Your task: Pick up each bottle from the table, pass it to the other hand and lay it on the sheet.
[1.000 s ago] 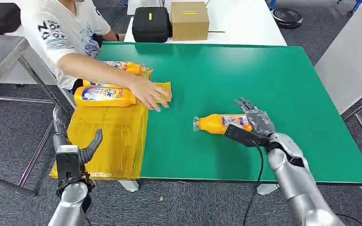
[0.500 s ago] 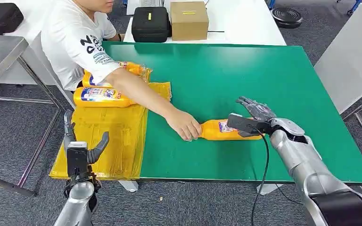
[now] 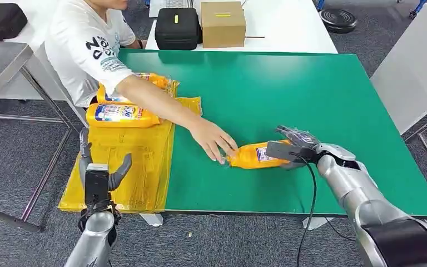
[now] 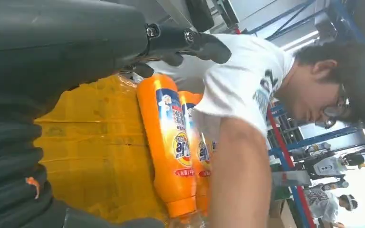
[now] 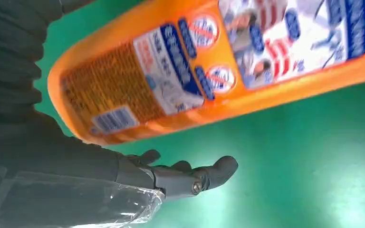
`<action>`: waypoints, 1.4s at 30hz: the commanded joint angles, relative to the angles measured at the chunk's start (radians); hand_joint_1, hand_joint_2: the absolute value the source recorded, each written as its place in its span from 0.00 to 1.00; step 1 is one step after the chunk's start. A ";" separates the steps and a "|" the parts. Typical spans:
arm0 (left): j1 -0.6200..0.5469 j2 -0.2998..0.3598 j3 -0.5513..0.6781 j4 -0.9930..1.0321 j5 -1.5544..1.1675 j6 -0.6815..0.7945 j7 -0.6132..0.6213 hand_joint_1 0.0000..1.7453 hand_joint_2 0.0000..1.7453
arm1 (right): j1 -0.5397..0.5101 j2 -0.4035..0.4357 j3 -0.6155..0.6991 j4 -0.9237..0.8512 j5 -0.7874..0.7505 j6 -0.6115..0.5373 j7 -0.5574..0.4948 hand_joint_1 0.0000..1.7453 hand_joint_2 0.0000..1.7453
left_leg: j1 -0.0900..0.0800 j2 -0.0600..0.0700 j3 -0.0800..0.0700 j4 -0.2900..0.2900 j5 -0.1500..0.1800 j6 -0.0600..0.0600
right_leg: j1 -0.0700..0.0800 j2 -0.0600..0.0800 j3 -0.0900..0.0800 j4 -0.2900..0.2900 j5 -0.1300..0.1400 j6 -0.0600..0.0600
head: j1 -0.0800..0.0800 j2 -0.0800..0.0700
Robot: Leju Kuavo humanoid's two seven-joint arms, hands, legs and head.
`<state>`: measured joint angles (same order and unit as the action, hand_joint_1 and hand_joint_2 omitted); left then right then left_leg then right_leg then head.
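Observation:
An orange bottle lies on its side on the green table, cap pointing left. My right hand sits at its base, thumb over the near side and fingers behind it. In the right wrist view the bottle lies beside the palm, with the fingers spread clear of it. A person's hand rests at the cap end. My left hand hovers with fingers spread and holding nothing, above the yellow sheet. Three bottles lie at the sheet's far end, the nearest one in full view.
A person in a white shirt leans in from the far left, arm stretched across the table. A black case and a cardboard box stand beyond the table. A metal table is at the left.
The person's hand went from the sheet to the bottle's cap end and the bottle shifted a little. My right hand lowered around the bottle's base. My left hand edged right.

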<state>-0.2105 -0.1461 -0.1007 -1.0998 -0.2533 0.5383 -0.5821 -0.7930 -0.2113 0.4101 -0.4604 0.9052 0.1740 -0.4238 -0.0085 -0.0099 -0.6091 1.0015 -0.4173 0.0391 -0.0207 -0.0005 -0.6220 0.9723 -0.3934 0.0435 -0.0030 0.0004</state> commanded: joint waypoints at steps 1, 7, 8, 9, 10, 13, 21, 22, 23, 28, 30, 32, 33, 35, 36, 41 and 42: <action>-0.043 -0.007 0.027 0.077 -0.006 0.002 0.010 0.00 1.00 | -0.051 0.029 0.040 0.080 -0.006 0.012 -0.012 0.00 1.00 | 0.001 0.001 0.003 0.000 -0.001 -0.002 | 0.001 0.001 0.002 0.000 -0.001 -0.001 | 0.000 0.000; -0.044 -0.008 0.030 0.079 -0.009 -0.001 0.010 0.00 1.00 | -0.055 0.033 0.045 0.080 -0.008 0.030 -0.019 0.00 1.00 | 0.001 0.001 0.002 0.000 -0.001 -0.002 | 0.001 0.001 0.002 0.000 -0.001 -0.001 | 0.000 0.000; -0.044 -0.009 0.031 0.079 -0.008 -0.003 0.010 0.00 1.00 | -0.059 0.039 0.054 0.084 -0.003 0.041 -0.016 0.00 1.00 | 0.002 0.002 0.004 0.001 -0.003 -0.003 | 0.002 0.001 0.004 0.001 -0.002 -0.002 | 0.000 0.000; -0.044 -0.009 0.032 0.079 -0.009 -0.002 0.010 0.00 1.00 | -0.060 0.041 0.056 0.086 -0.001 0.045 -0.014 0.00 1.00 | 0.001 0.001 0.002 0.000 -0.001 -0.002 | 0.001 0.001 0.002 0.000 -0.001 -0.002 | 0.000 0.000; -0.044 -0.010 0.032 0.079 -0.010 -0.002 0.010 0.00 1.00 | -0.059 0.044 0.057 0.086 -0.001 0.044 -0.013 0.00 1.00 | 0.001 0.001 0.002 0.000 -0.001 -0.002 | 0.001 0.001 0.002 0.000 -0.001 -0.001 | 0.000 0.000; -0.044 -0.010 0.032 0.079 -0.010 -0.002 0.010 0.00 1.00 | -0.059 0.044 0.057 0.086 -0.001 0.044 -0.013 0.00 1.00 | 0.001 0.001 0.002 0.000 -0.001 -0.002 | 0.001 0.001 0.002 0.000 -0.001 -0.001 | 0.000 0.000; -0.069 -0.004 0.041 0.107 -0.005 -0.005 0.014 0.00 1.00 | -0.050 0.070 0.094 0.104 0.016 0.077 0.017 0.00 1.00 | 0.002 0.002 0.005 0.000 -0.003 -0.003 | 0.003 0.002 0.005 0.000 -0.002 -0.003 | 0.000 0.000; -0.071 -0.004 0.041 0.112 -0.003 -0.006 0.013 0.00 1.00 | -0.047 0.067 0.099 0.109 0.019 0.086 0.022 0.00 1.00 | 0.003 0.003 0.006 0.001 -0.003 -0.003 | 0.003 0.002 0.006 0.000 -0.002 -0.003 | 0.000 0.000; -0.072 -0.003 0.040 0.115 -0.003 -0.008 0.013 0.00 1.00 | -0.044 0.062 0.100 0.113 0.018 0.097 0.025 0.00 1.00 | 0.003 0.002 0.007 0.001 -0.004 -0.004 | 0.003 0.001 0.007 0.000 -0.003 -0.004 | 0.000 0.000; -0.084 -0.002 0.030 0.140 0.011 -0.005 0.001 0.00 1.00 | -0.019 0.014 0.114 0.113 0.013 0.136 0.035 0.00 1.00 | 0.003 -0.003 0.006 0.001 -0.003 -0.003 | 0.003 -0.004 0.008 -0.001 -0.003 -0.003 | 0.000 0.000; -0.081 0.000 0.027 0.140 0.015 -0.004 -0.002 0.00 1.00 | -0.005 0.006 0.114 0.111 0.010 0.133 0.036 0.00 1.00 | 0.002 -0.003 0.005 0.000 -0.002 -0.002 | 0.002 -0.003 0.006 -0.001 -0.002 -0.002 | 0.000 0.000; -0.080 0.000 0.026 0.139 0.017 -0.005 -0.003 0.00 1.00 | 0.000 0.004 0.115 0.111 0.010 0.134 0.038 0.00 1.00 | 0.002 -0.002 0.006 -0.001 -0.002 -0.002 | 0.002 -0.002 0.007 -0.002 -0.002 -0.002 | 0.000 0.000; -0.080 0.000 0.026 0.139 0.017 -0.005 -0.003 0.00 1.00 | 0.000 0.004 0.115 0.111 0.010 0.134 0.038 0.00 1.00 | 0.002 -0.002 0.005 0.000 -0.001 -0.002 | 0.002 -0.003 0.006 -0.002 -0.002 -0.002 | 0.000 0.000; -0.080 0.000 0.026 0.139 0.017 -0.005 -0.003 0.00 1.00 | 0.000 0.007 0.115 0.110 0.010 0.134 0.038 0.00 1.00 | 0.002 -0.002 0.005 -0.001 -0.001 -0.002 | 0.002 -0.002 0.006 -0.002 -0.002 -0.002 | 0.000 0.000; -0.080 0.000 0.026 0.138 0.018 -0.004 -0.003 0.00 1.00 | -0.001 0.007 0.117 0.109 0.010 0.135 0.044 0.00 1.00 | 0.003 -0.002 0.006 0.000 -0.002 -0.003 | 0.003 -0.003 0.007 -0.002 -0.002 -0.002 | 0.000 0.000; -0.081 0.004 0.020 0.138 0.025 -0.004 -0.003 0.00 1.00 | 0.008 0.006 0.123 0.107 0.010 0.139 0.060 1.00 1.00 | 0.003 -0.002 0.007 0.000 -0.002 -0.003 | 0.003 -0.002 0.008 -0.003 -0.002 -0.002 | 0.000 0.000; -0.083 0.004 0.019 0.142 0.027 -0.005 -0.003 0.00 1.00 | 0.011 0.006 0.122 0.106 0.008 0.138 0.062 1.00 1.00 | 0.002 -0.002 0.006 -0.001 -0.001 -0.002 | 0.002 -0.002 0.006 -0.002 -0.001 -0.002 | 0.000 0.000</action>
<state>-0.2511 -0.1503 -0.0862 -1.0277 -0.2327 0.5364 -0.5867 -0.8070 -0.1961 0.4910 -0.4166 0.9136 0.2987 -0.3761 -0.0085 -0.0100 -0.6060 1.0015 -0.4173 0.0391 -0.0207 -0.0005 -0.6197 0.9716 -0.3933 0.0435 -0.0031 0.0004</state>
